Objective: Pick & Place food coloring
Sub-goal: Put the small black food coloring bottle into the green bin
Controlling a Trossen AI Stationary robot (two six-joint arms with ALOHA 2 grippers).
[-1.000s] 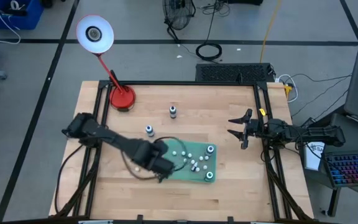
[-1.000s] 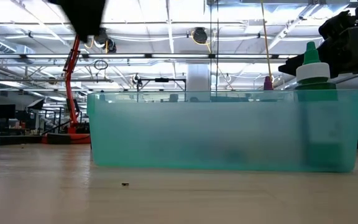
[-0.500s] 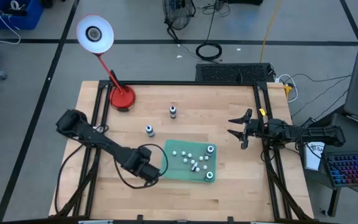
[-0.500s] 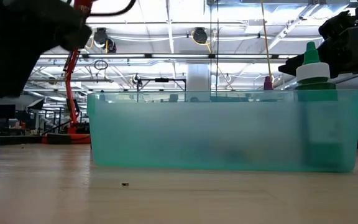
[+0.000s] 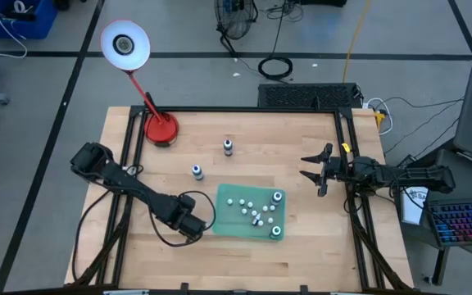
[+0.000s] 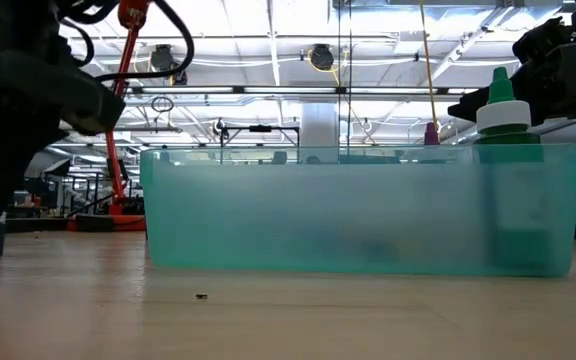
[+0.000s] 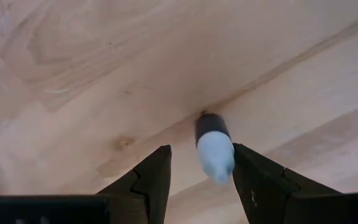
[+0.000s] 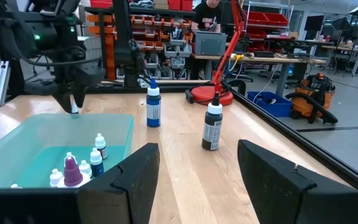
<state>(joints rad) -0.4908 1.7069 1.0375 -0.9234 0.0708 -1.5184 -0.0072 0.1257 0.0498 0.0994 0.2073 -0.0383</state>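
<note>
A tiny food coloring bottle (image 7: 213, 148) with a white cap and dark body stands upright on the wood, just off the left side of the green tray (image 5: 238, 223). My left gripper (image 5: 193, 225) points down over it, open. In the left wrist view its fingers (image 7: 202, 149) stand on either side of the bottle, the cap nearer one of them. Several more white-capped bottles (image 5: 255, 211) stand in the tray. A blue bottle (image 5: 196, 171) and a dark one (image 5: 228, 147) stand on the table beyond it. My right gripper (image 5: 304, 166) waits open near the table's right edge.
The red lamp base (image 5: 161, 129) sits at the table's far left corner, its stem leaning out to the white shade (image 5: 124, 44). A green-capped bottle and a purple-capped one stand at the tray's right side. Bare wood lies near the table's front edge and between tray and right gripper.
My left gripper has moved from above the tray's left part toward the table's left and near edge, and has come down beside the tray. In the low view it now stands in front of the small bottle at the left. My right arm has kept still.
</note>
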